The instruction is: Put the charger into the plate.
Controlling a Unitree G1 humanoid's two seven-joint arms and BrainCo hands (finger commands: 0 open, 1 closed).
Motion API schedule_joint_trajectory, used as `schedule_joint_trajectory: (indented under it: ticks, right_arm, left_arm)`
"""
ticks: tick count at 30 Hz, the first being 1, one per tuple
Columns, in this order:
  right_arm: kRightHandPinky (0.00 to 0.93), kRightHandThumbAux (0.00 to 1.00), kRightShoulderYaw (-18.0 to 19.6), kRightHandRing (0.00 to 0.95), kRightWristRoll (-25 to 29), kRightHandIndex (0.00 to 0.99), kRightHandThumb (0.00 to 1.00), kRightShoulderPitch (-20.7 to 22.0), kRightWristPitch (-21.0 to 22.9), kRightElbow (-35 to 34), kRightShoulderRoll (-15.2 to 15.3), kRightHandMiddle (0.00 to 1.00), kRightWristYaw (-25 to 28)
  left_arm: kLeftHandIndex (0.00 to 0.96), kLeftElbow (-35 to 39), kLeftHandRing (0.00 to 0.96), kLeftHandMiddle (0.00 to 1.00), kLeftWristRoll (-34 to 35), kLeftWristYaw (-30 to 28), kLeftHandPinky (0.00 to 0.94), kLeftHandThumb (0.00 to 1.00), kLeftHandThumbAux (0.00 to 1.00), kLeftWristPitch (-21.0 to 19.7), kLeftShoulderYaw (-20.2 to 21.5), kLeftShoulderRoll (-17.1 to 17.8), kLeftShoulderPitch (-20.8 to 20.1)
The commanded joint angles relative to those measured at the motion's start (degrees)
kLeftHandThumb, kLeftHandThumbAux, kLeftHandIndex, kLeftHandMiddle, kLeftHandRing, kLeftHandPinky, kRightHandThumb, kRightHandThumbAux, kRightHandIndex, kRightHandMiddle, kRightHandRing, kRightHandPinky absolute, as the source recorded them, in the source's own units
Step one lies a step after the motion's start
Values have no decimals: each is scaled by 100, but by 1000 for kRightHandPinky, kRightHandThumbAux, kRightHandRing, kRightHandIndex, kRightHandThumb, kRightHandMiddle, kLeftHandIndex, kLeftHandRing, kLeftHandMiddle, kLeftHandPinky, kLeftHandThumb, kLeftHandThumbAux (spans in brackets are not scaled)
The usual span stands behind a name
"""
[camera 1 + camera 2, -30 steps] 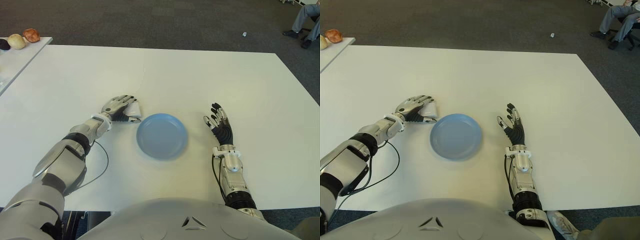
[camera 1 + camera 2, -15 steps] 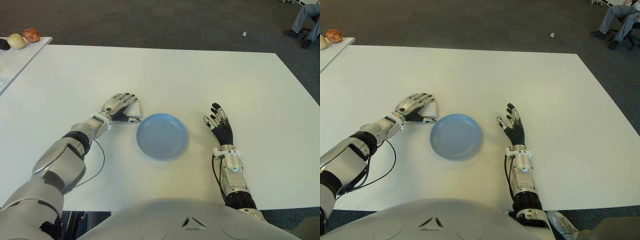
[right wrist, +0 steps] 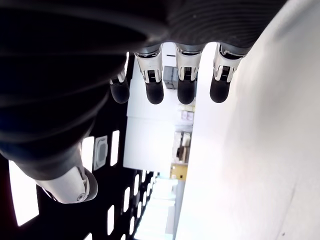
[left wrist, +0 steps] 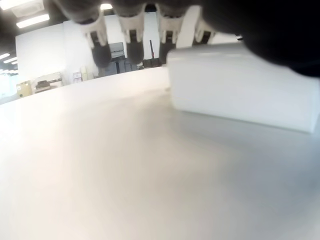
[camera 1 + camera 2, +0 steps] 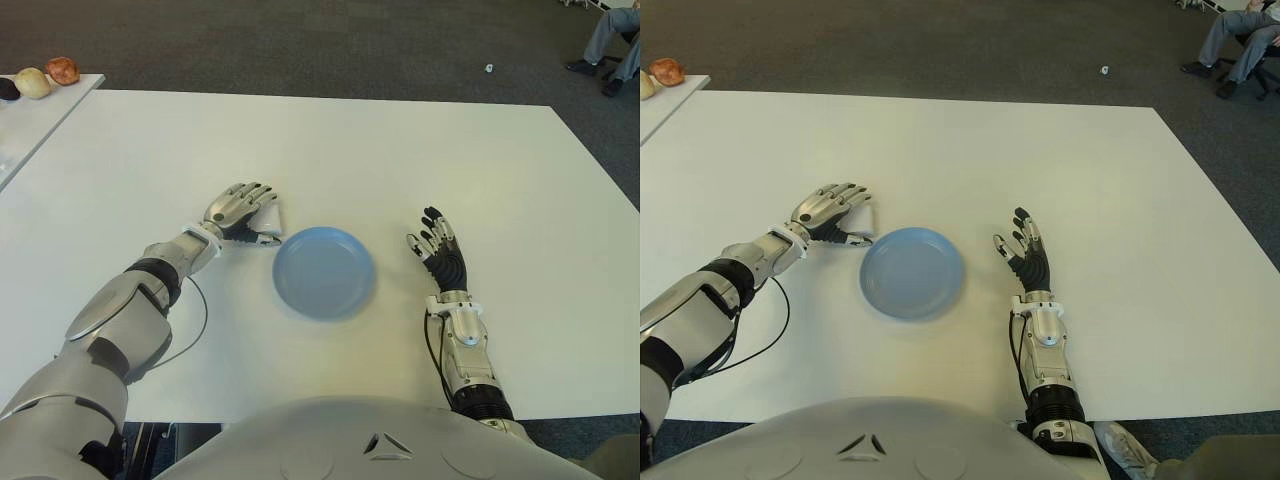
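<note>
One white charger (image 4: pixel 240 85) sits under the left hand (image 5: pixel 240 213), just beside the blue plate (image 5: pixel 324 272).

The left hand arches over the charger near the middle of the white surface (image 5: pixel 420 150), fingers draped past it; a firm grip isn't evident, and the block seems to lie on the surface. Closing loosely could let it slip or skid into the plate's rim. The right hand (image 5: pixel 438 249) shows spread and empty beyond the plate.

No legible text, labels, brand marks or numbers in any view. The white charger (image 4: pixel 240 85), the blue plate (image 5: pixel 324 272) and the desk (image 5: pixel 420 150) all present plain, unmarked surfaces.
</note>
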State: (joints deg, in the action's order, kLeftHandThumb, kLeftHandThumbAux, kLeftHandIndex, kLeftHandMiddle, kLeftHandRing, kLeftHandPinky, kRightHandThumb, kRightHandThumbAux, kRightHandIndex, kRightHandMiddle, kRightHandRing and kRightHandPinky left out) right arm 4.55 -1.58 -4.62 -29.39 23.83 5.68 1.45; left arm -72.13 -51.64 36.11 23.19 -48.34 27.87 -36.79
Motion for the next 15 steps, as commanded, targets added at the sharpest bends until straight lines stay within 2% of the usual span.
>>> schedule_joint_trajectory:
  ticks: [1, 6, 9, 12, 15]
  right_arm:
    - [70, 665, 21, 72, 108, 41, 0, -196, 216, 156, -41, 96, 46]
    - [72, 664, 28, 74, 138, 44, 0, -181, 169, 188, -46, 97, 83]
    - [72, 664, 39, 75, 175, 45, 0, -183, 153, 188, -43, 98, 117]
    - [74, 663, 49, 76, 210, 47, 0, -171, 137, 211, -43, 98, 147]
    - [73, 661, 62, 76, 249, 48, 2, -153, 121, 244, -42, 98, 190]
  left_arm:
    - [0, -217, 52, 18, -249, -258, 147, 444, 268, -55, -176, 14, 307]
    - [12, -273, 139, 105, -195, -427, 212, 513, 304, 7, -143, 10, 285]
    - [49, -304, 273, 236, -160, -511, 332, 552, 321, 59, -129, 8, 264]
    - [81, -323, 351, 316, -86, -640, 384, 574, 332, 145, -72, 6, 248]
    - [193, -345, 420, 405, 53, -843, 438, 608, 358, 282, 38, 13, 218]
